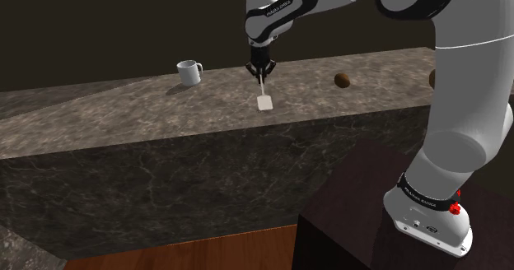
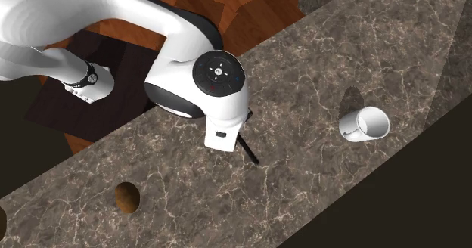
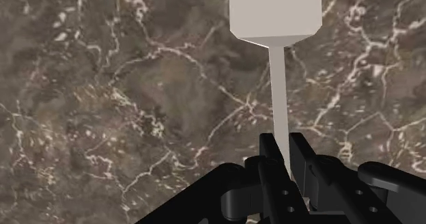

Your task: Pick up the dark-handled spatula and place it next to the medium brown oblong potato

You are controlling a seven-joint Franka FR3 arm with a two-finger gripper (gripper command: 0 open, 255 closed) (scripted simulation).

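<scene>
I see the gripper (image 1: pixel 261 72) over the tabletop (image 1: pixel 123 112), its fingers (image 3: pixel 267 147) closed on the pale shaft of the spatula (image 3: pixel 278 86). In the wrist view the shaft runs straight out from between them to a broad pale blade (image 3: pixel 275 11). It looks thicker at the fingers than at the blade, so the gripped end sits higher and the spatula slants blade-down. I cannot tell whether the blade touches the tabletop.

In the shoulder view the long axis runs from the gripper towards the tabletop's near edge, with the blade (image 1: pixel 264 102) on the stand's side. In the second exterior view a thin dark bar (image 2: pixel 249 150), which I take for the handle, sticks out from under the hand on the opposite side.

The spatula is well apart from the potato (image 1: pixel 343 81), on the shoulder view's left of it, between the potato and a white mug (image 1: pixel 190 72). On the potato's other side a second brown lump (image 1: pixel 432 79) is half hidden by the arm (image 1: pixel 461 104).

There is lettering on the arm's wrist link and on the dark band at its base, but I cannot read either.
</scene>
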